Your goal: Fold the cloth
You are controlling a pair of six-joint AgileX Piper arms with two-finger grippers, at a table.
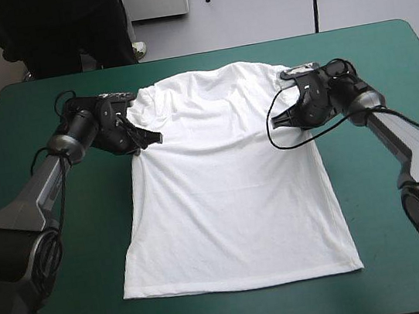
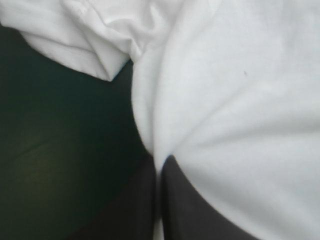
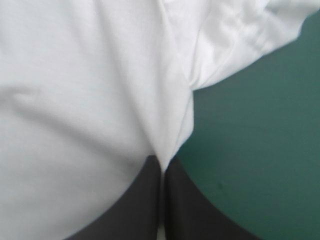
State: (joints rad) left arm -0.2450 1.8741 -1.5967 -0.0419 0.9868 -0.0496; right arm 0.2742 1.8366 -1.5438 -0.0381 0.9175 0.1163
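At sides of one T-shirt (image 1: 231,201), two pincers (image 1: 156,140) (image 1: 275,126)

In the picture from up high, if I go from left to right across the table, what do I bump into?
left gripper → T-shirt, spread flat → right gripper

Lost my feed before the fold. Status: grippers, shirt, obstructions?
Left gripper shut on the T-shirt, at its side edge. Right gripper likewise, opposite side. T-shirt spread flat, unfolded. Nothing seen in the way.
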